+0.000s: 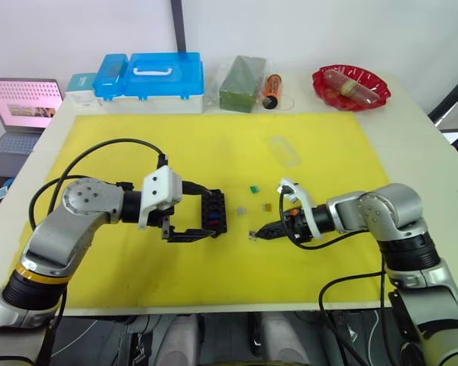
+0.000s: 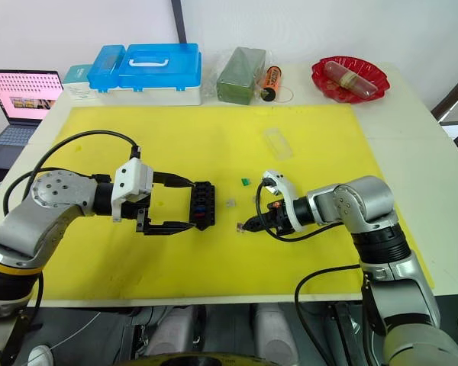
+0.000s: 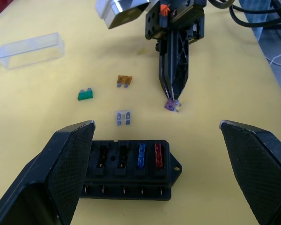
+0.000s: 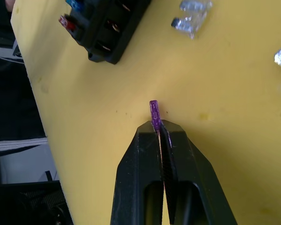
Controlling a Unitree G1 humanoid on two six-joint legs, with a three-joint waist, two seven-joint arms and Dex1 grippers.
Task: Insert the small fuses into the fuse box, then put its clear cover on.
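The black fuse box (image 1: 216, 213) lies on the yellow mat with a blue fuse (image 3: 141, 155) and a red fuse (image 3: 158, 155) in its slots. My left gripper (image 1: 214, 213) is open, its fingers straddling the box. My right gripper (image 1: 255, 233) is shut on a purple fuse (image 4: 154, 112), which touches the mat just right of the box. Loose on the mat beyond the box are a grey fuse (image 3: 124, 117), a green fuse (image 3: 85, 95) and an orange fuse (image 3: 124, 80). The clear cover (image 1: 284, 151) rests farther back.
Along the back edge of the table stand a blue lidded case (image 1: 156, 76), a bagged green block (image 1: 243, 82), an orange cylinder (image 1: 272, 90) and a red bowl (image 1: 351, 85). A laptop (image 1: 23, 103) sits off the table at far left.
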